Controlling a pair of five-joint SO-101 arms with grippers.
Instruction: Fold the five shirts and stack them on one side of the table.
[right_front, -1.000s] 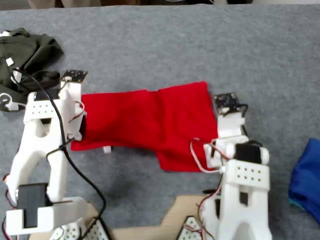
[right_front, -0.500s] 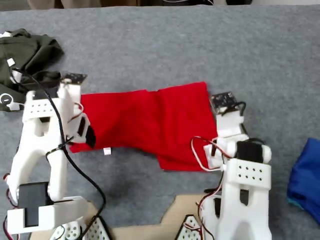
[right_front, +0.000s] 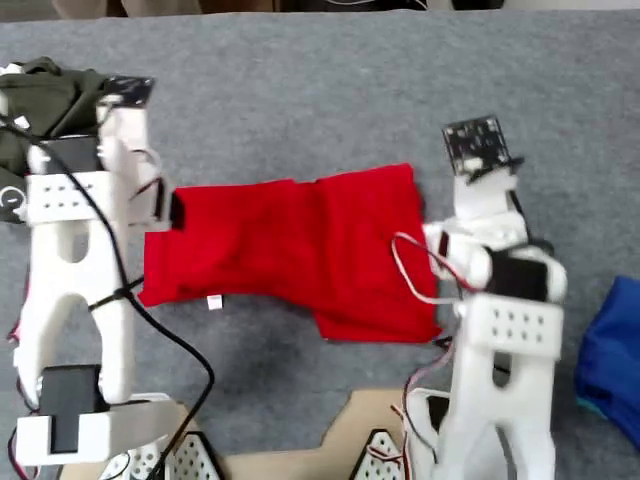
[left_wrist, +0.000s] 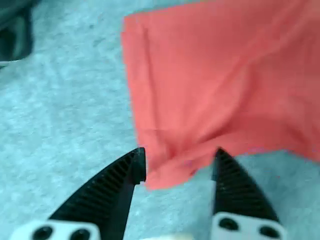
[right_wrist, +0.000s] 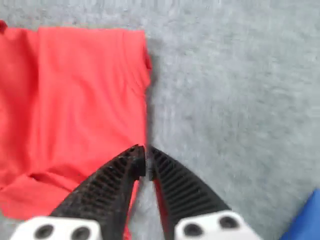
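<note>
One soft red shirt (right_front: 290, 250) on felt (right_front: 400, 100), left hand (left_wrist: 180, 152) spread, right hand (right_wrist: 146, 149) closed.

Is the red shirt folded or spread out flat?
Partly folded: the red shirt lies flat as a long band, layers overlapping, with a fold edge crossing its middle.

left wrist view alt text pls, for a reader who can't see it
The open left gripper hangs over a corner of the red shirt, which lies spread on the grey table. A dark garment lies farther off on the table.
</note>
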